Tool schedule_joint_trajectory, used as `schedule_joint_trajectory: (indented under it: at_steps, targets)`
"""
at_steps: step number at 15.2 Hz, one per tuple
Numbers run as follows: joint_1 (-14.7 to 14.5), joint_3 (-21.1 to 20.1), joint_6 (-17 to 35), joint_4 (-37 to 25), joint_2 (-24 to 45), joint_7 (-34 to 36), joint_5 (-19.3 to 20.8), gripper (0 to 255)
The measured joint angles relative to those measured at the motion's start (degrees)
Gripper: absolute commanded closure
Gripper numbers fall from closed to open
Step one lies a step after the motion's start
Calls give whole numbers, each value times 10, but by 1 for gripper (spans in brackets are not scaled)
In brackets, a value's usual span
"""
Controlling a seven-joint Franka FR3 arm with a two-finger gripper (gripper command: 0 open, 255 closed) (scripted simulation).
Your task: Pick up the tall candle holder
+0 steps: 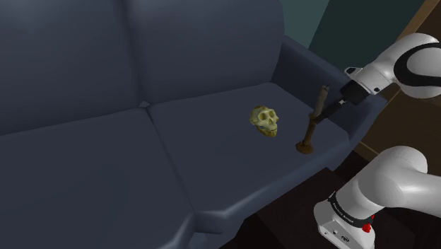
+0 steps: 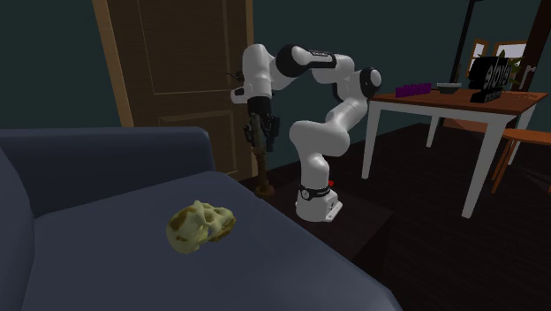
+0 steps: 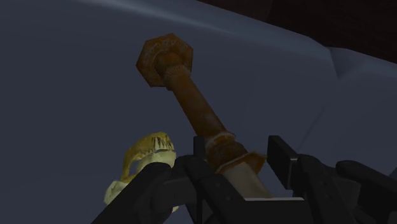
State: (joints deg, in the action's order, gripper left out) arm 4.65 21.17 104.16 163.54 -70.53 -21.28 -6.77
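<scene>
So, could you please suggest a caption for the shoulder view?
Gripper at the stem of a candle holder standing on a dark blue sofa, skull beside it.

Bare cushion (image 1: 212,141) surrounds the candle holder (image 1: 309,134) — skull (image 1: 266,120) near one side, armrest (image 1: 311,67) close on the other.

Light is dim and even, without glare. The white arm (image 1: 385,71) and the candle holder (image 3: 191,102) between the gripper's open fingers catch most; the cushion (image 1: 212,134) beneath is dark, shadows faint.
</scene>
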Motion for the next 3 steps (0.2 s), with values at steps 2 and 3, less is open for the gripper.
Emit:
schedule_joint_trajectory:
  at_steps: [2, 3]
  targets:
    - [-3, -4, -14, -17, 1, 5, -3, 255]
    - [-4, -5, -17, -21, 3, 7, -3, 255]
